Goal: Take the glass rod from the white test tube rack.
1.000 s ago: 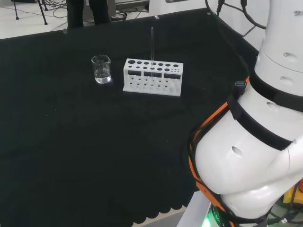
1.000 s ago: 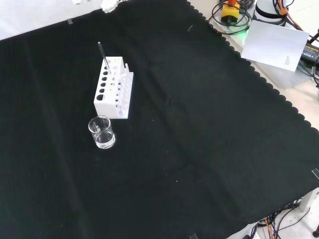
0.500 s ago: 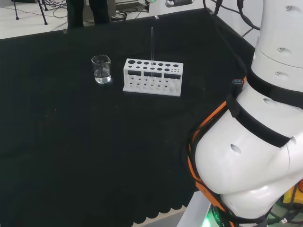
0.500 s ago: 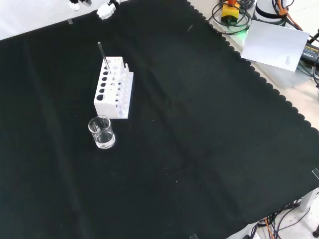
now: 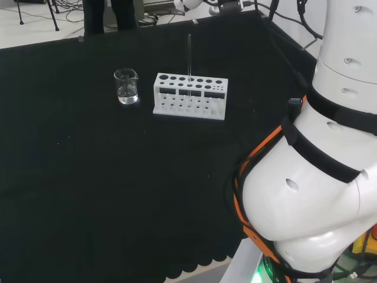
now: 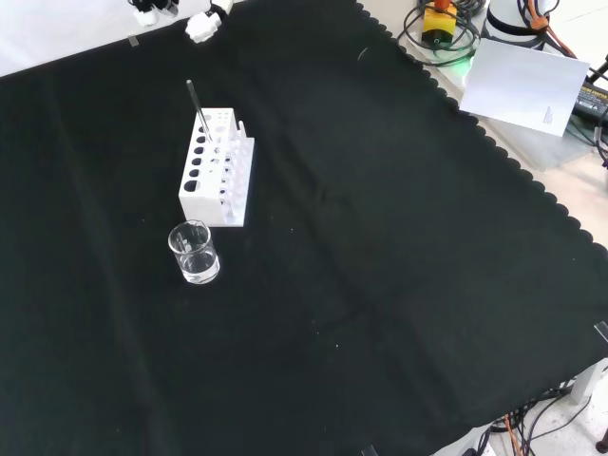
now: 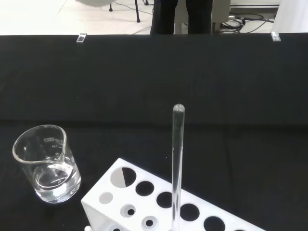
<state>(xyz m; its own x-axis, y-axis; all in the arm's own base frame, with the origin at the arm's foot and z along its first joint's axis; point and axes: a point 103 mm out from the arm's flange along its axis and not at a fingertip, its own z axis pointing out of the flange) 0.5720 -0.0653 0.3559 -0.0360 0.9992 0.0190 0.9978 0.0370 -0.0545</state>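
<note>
The clear glass rod stands upright in a front-row hole of the white test tube rack, far across the cloth in the head view. In the front view the rod leans out of the rack at the upper left. Up close in the wrist view, the rod rises from the rack. My hand enters at the front view's top edge, above and beyond the rack, apart from the rod, its fingers spread and holding nothing. White parts of the hand show at the head view's top.
A small glass beaker with a little clear liquid stands close to the rack's near end in the front view; it is left of the rack in the head view. The arm's white links fill the head view's right. Paper lies off the cloth.
My hand has come further in at the top edge of the head and front views, nearer the rack. Rod, rack and beaker have not moved.
</note>
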